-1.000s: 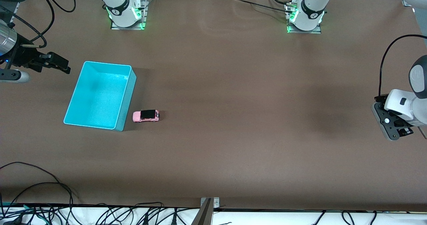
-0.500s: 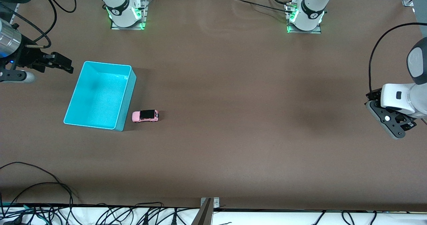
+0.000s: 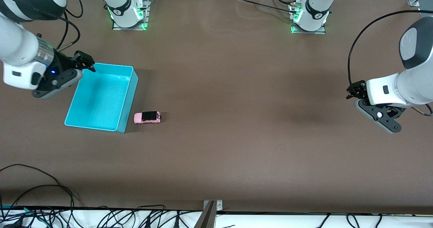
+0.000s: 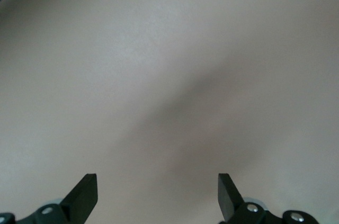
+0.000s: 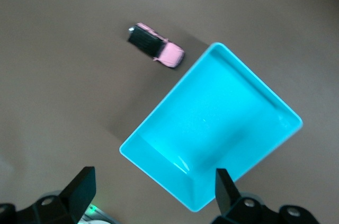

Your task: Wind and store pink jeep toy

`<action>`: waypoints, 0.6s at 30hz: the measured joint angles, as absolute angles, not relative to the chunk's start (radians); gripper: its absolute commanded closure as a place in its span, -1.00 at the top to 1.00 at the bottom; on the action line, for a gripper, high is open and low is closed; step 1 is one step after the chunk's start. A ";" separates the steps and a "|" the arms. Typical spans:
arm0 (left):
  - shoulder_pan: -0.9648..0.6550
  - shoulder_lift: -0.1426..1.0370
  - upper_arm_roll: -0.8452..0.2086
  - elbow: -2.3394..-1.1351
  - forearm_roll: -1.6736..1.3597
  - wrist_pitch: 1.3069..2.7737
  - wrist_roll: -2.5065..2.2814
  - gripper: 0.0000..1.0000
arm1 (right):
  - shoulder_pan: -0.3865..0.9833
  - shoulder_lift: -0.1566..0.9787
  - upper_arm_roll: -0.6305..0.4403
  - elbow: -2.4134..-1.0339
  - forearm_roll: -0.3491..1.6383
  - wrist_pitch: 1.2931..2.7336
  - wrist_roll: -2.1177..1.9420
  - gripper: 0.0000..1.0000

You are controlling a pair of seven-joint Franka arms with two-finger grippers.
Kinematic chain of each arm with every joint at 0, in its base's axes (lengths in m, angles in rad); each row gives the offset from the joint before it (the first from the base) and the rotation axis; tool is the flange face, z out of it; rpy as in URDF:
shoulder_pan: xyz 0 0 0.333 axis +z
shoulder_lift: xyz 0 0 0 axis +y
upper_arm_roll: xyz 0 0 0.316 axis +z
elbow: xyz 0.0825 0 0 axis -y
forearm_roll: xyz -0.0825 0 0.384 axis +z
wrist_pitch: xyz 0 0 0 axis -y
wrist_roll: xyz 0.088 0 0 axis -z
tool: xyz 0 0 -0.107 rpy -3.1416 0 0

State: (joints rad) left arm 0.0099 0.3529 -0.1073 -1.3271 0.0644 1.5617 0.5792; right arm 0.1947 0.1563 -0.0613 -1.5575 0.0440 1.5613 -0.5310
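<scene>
The pink jeep toy (image 3: pixel 147 117), tiny with a black roof, stands on the brown table beside the turquoise bin (image 3: pixel 129 92), on the side toward the left arm's end. The right wrist view shows the jeep (image 5: pixel 156 46) and the bin (image 5: pixel 165 99), which has nothing in it. My right gripper (image 3: pixel 86 61) hangs open over the bin's corner nearest the right arm's base; its fingers (image 5: pixel 83 183) hold nothing. My left gripper (image 3: pixel 354 92) is open over bare table at the left arm's end, and between its fingers (image 4: pixel 86 191) only tabletop shows.
The two arm bases (image 3: pixel 128 15) (image 3: pixel 309 17) stand at the table's edge farthest from the front camera. Loose black cables (image 3: pixel 40 190) lie along the edge nearest that camera. A metal bracket (image 3: pixel 212 206) sits at the middle of that edge.
My right arm has swung in from the table's end to above the bin's corner. My left arm has moved inward toward the table's middle. The jeep and bin have not moved.
</scene>
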 measured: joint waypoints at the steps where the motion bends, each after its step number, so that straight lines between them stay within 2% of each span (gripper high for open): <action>1: 0.003 0.343 -0.107 -1.327 0.064 1.559 0.555 1.00 | 0.195 0.167 -0.061 -1.558 0.053 1.562 -0.582 1.00; 10: -0.016 0.229 -0.102 -1.355 0.064 1.522 0.410 1.00 | 0.196 0.305 -0.061 -1.562 0.131 1.593 -1.024 1.00; 18: -0.011 0.092 -0.058 -1.485 0.064 1.517 0.328 1.00 | 0.244 0.438 -0.055 -1.563 0.138 1.707 -1.236 1.00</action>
State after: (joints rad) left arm -0.0107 0.0921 -0.0583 -1.4846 0.0644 1.5170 0.3284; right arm 0.2441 0.4382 -0.0550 -1.5631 0.1375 1.7070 -1.2357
